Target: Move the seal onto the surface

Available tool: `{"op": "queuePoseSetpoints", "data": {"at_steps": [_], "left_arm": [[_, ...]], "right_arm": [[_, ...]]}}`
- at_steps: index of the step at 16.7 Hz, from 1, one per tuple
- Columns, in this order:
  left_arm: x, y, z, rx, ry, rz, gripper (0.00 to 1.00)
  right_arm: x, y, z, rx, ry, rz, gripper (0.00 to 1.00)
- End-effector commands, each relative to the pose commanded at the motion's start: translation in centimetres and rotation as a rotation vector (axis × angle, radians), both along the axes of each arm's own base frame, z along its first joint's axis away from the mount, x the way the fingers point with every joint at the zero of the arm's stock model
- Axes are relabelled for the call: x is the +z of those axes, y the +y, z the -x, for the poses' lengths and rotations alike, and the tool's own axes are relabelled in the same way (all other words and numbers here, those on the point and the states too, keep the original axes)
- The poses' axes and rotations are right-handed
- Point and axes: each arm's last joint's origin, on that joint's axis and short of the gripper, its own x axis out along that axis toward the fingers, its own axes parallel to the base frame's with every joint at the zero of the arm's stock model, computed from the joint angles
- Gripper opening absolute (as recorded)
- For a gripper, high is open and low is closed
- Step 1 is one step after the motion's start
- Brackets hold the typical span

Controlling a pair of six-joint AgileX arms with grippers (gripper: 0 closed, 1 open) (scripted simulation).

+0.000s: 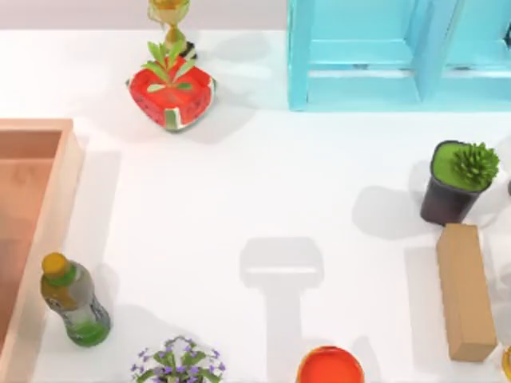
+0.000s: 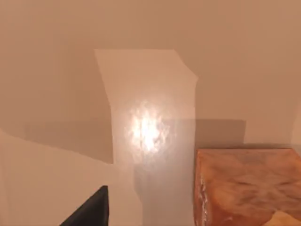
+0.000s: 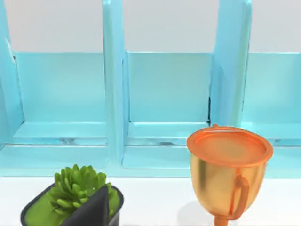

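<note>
You have one broad white tabletop to work on, and its middle is the open room: from the tray across to the succulent it carries nothing but a soft grey shadow. Everything else hugs the edges. At the left edge sits one wooden tray with a raised rim, and one green bottle with a yellow cap stands just beside its near end. You can count three plants: one in a red watermelon-patterned pot toward the far side, one succulent in a dark pot at the right, and one purple-flowered plant at the near edge. One gold trophy stands just behind the red pot. One blue shelf takes up the far right, and one long wooden block lies near the right edge, just in front of the succulent. One red-orange round thing is cut off by the near edge. I cannot tell you where the seal is. The left gripper hangs over the tray's tan-brown floor near a marbled orange-brown block. The right gripper faces the shelf, the succulent and a gold goblet. You cannot tell whether either gripper is apart or together.
</note>
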Motion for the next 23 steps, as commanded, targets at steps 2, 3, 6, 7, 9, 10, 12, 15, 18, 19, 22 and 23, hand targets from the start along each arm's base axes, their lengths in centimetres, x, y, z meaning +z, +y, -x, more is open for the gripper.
{"op": "queuePoseSetpoints", "data": {"at_steps": [2, 3, 6, 7, 9, 10, 12, 15, 18, 19, 22, 23], "left_arm": [[-0.36, -0.01, 0.04, 0.0, -0.001, 0.0, 1.0], [-0.36, -0.01, 0.04, 0.0, -0.001, 0.0, 1.0], [-0.36, -0.01, 0.04, 0.0, -0.001, 0.0, 0.92], [-0.36, -0.01, 0.04, 0.0, -0.001, 0.0, 0.85], [-0.36, -0.01, 0.04, 0.0, -0.001, 0.0, 0.7], [-0.36, -0.01, 0.04, 0.0, -0.001, 0.0, 0.62], [-0.36, -0.01, 0.04, 0.0, -0.001, 0.0, 0.47], [-0.36, -0.01, 0.04, 0.0, -0.001, 0.0, 0.25], [-0.36, -0.01, 0.04, 0.0, -0.001, 0.0, 0.02], [-0.36, -0.01, 0.04, 0.0, -0.001, 0.0, 0.0], [-0.36, -0.01, 0.04, 0.0, -0.001, 0.0, 0.0], [-0.36, -0.01, 0.04, 0.0, -0.001, 0.0, 0.0]], "right_arm": [[0.0, 0.0, 0.0, 0.0, 0.0, 0.0, 1.0], [0.0, 0.0, 0.0, 0.0, 0.0, 0.0, 1.0], [0.0, 0.0, 0.0, 0.0, 0.0, 0.0, 1.0], [0.0, 0.0, 0.0, 0.0, 0.0, 0.0, 1.0], [0.0, 0.0, 0.0, 0.0, 0.0, 0.0, 1.0], [0.0, 0.0, 0.0, 0.0, 0.0, 0.0, 1.0], [0.0, 0.0, 0.0, 0.0, 0.0, 0.0, 1.0], [0.0, 0.0, 0.0, 0.0, 0.0, 0.0, 1.0], [0.0, 0.0, 0.0, 0.0, 0.0, 0.0, 1.0], [0.0, 0.0, 0.0, 0.0, 0.0, 0.0, 1.0], [0.0, 0.0, 0.0, 0.0, 0.0, 0.0, 1.0], [0.0, 0.0, 0.0, 0.0, 0.0, 0.0, 1.0]]}}
